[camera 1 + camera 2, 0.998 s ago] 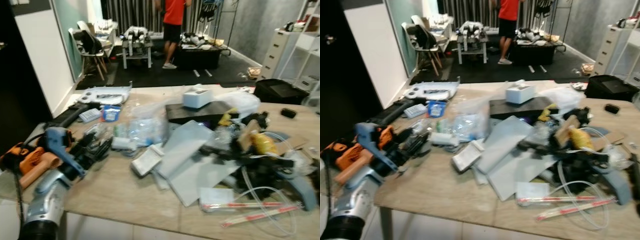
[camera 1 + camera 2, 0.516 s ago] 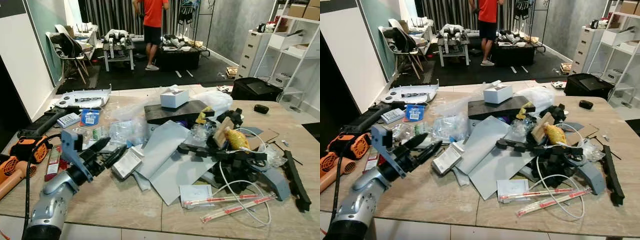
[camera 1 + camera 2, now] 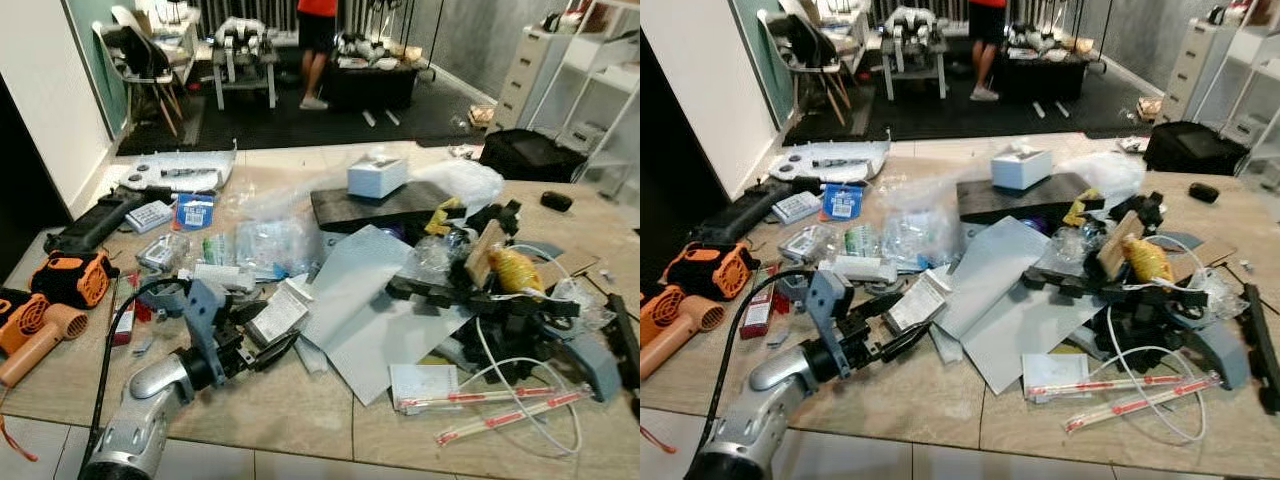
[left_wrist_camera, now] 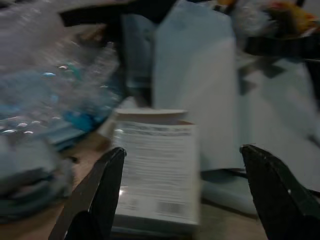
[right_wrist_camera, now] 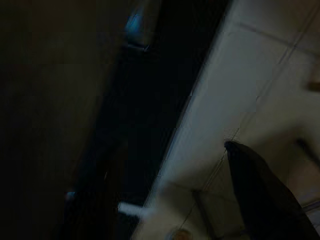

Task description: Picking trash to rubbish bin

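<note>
While reaching low over the tabletop [image 3: 255, 410], left gripper [image 3: 268, 338] with jaws spread wide, lined up on the small white packet [image 3: 277, 312] straight ahead, not touching yet. Looks light and fairly stiff, like a flat carton with a printed label, lying flat on the tabletop; probably slick, so best pinched across the narrow width near the closest end rather than from above.

Left of the packet: orange blower [image 3: 38, 325], a red pack [image 3: 124, 320], a black cable [image 3: 105, 370] looping off the arm. Just behind the packet: crinkly clear plastic bags [image 3: 272, 245], soft enough to snag a finger. Right of the packet, partly tucked against it: big grey sheets [image 3: 372, 305], likely to slide along if bumped. Further right: black foam pieces [image 3: 470, 300], white tubing [image 3: 530, 390], chopstick sleeves [image 3: 490, 405]. Right gripper [image 5: 262, 197] hanging idle over floor tiles, can't tell whether spread or closed.
</note>
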Motion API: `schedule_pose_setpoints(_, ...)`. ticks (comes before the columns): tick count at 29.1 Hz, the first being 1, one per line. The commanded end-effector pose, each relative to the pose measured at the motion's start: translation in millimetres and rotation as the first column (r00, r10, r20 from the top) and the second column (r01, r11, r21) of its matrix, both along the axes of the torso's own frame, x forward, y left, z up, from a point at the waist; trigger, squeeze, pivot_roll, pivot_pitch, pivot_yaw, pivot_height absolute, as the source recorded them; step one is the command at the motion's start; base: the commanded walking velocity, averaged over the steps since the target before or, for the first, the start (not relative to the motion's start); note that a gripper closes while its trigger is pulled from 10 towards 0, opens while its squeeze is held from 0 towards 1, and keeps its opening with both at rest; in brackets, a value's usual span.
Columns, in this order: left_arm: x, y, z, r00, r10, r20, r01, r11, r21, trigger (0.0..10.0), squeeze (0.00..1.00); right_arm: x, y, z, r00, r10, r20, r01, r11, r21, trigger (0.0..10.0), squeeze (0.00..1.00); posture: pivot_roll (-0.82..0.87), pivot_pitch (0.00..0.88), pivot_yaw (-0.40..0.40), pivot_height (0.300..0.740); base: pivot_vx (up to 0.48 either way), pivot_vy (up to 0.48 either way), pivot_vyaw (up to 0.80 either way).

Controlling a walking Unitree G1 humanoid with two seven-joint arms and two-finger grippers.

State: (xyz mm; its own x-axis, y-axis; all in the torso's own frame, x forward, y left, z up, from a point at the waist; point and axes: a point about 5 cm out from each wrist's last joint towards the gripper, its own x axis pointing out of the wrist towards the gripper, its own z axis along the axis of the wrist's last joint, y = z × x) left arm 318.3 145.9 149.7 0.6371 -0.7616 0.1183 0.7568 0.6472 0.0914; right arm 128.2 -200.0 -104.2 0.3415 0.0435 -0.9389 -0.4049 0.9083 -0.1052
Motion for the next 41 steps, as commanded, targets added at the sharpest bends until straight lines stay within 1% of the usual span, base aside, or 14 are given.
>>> schedule_pose_setpoints(1, 1.0, -1.3, -2.7, 1.0, 0.022, 0.021, -0.022, 0.999, 0.044, 10.0, 0.0, -15.0, -4.2, -3.8, 0.999, -0.008, -0.042, 0.008, 1.0, -0.004, 10.0, 0.0, -0.12, 0.258, 0.037, 0.74, 0.0, 0.0, 0.0)
schedule_pose_setpoints(5, 2.8, -7.5, -1.0, 0.996, 0.05, 0.08, -0.058, 0.993, 0.106, 10.0, 0.0, -21.1, -8.6, -4.7, 0.998, -0.013, -0.054, 0.013, 1.0, -0.011, 10.0, 0.0, -0.12, 0.271, 0.039, 0.74, 0.0, 0.0, 0.0)
schedule_pose_setpoints(9, 5.0, -21.4, -2.1, 0.991, 0.075, 0.113, -0.089, 0.989, 0.119, 10.0, 0.0, -21.1, -9.0, -4.6, 0.998, -0.017, -0.053, 0.016, 1.0, -0.011, 10.0, 0.0, -0.13, 0.272, 0.039, 0.74, 0.0, 0.0, 0.0)
schedule_pose_setpoints(11, 8.2, -27.5, -6.2, 0.984, 0.112, 0.136, -0.135, 0.976, 0.17, 10.0, 0.0, -19.1, -8.6, -4.2, 0.999, -0.018, -0.049, 0.018, 1.0, -0.01, 10.0, 0.0, -0.13, 0.271, 0.038, 0.74, 0.0, 0.0, 0.0)
schedule_pose_setpoints(12, 13.7, -29.7, -9.6, 0.975, 0.174, 0.138, -0.198, 0.962, 0.186, 10.0, 0.0, -16.7, -8.3, -3.5, 0.999, -0.018, -0.042, 0.017, 1.0, -0.009, 10.0, 0.0, -0.13, 0.268, 0.037, 0.74, 0.0, 0.0, 0.0)
schedule_pose_setpoints(16, 20.2, -31.3, -10.8, 0.955, 0.252, 0.159, -0.279, 0.942, 0.184, 10.0, 0.0, -13.6, -8.5, -2.6, 0.999, -0.014, -0.034, 0.014, 1.0, -0.008, 10.0, 0.0, -0.13, 0.265, 0.035, 0.74, 0.0, 0.0, 0.0)
schedule_pose_setpoints(19, 21.7, -35.9, -12.9, 0.948, 0.274, 0.16, -0.3, 0.939, 0.168, 10.0, 0.0, -11.6, -8.9, -1.9, 1.0, -0.013, -0.026, 0.012, 1.0, -0.008, 10.0, 0.0, -0.13, 0.265, 0.034, 0.74, 0.0, 0.0, 0.0)
schedule_pose_setpoints(20, 21.8, -36.9, -13.8, 0.949, 0.272, 0.161, -0.298, 0.939, 0.172, 0.0, 0.0, -11.4, -9.1, -1.8, 1.0, -0.012, -0.025, 0.012, 1.0, -0.008, 10.0, 0.0, -0.14, 0.263, 0.034, 0.74, 0.0, 0.0, 0.0)
schedule_pose_setpoints(26, 17.4, -47.6, -22.0, 0.964, 0.21, 0.161, -0.24, 0.949, 0.203, 0.0, 0.0, -12.3, -9.6, -1.9, 1.0, -0.017, -0.025, 0.017, 1.0, -0.008, 10.0, 0.0, -0.14, 0.261, 0.036, 0.74, 0.0, 0.0, 0.0)
schedule_pose_setpoints(36, 21.4, -45.8, -17.2, 0.956, 0.222, 0.193, -0.258, 0.949, 0.184, 0.0, 0.0, -7.6, -5.5, -1.4, 1.0, -0.023, -0.016, 0.023, 1.0, -0.001, 10.0, 0.0, -0.13, 0.239, 0.042, 0.74, 0.0, 0.0, 0.0)
schedule_pose_setpoints(38, 21.8, -46.6, -13.0, 0.955, 0.223, 0.193, -0.253, 0.956, 0.149, 0.0, 0.0, -5.9, -4.6, -1.0, 1.0, -0.023, -0.012, 0.023, 1.0, 0.001, 10.0, 0.0, -0.13, 0.236, 0.042, 0.74, 0.0, 0.0, 0.0)
schedule_pose_setpoints(39, 22.2, -47.9, -7.6, 0.959, 0.218, 0.178, -0.238, 0.967, 0.093, 0.0, 0.0, -4.8, -4.3, -0.8, 1.0, -0.023, -0.009, 0.023, 1.0, 0.001, 10.0, 0.0, -0.13, 0.232, 0.042, 0.74, 0.0, 0.0, 0.0)
schedule_pose_setpoints(40, 22.2, -47.9, -7.6, 0.959, 0.218, 0.178, -0.238, 0.967, 0.093, 0.0, 0.0, -4.8, -4.3, -0.8, 1.0, -0.023, -0.009, 0.023, 1.0, 0.001, 10.0, 0.0, -0.13, 0.232, 0.042, 0.74, 0.0, 0.0, 0.0)
schedule_pose_setpoints(41, 22.2, -49.8, -2.5, 0.966, 0.203, 0.162, -0.212, 0.976, 0.041, 0.0, 0.0, -3.6, -4.0, -0.5, 1.0, -0.023, -0.007, 0.023, 1.0, 0.001, 10.0, 0.0, -0.13, 0.226, 0.04, 0.74, 0.0, 0.0, 0.0)
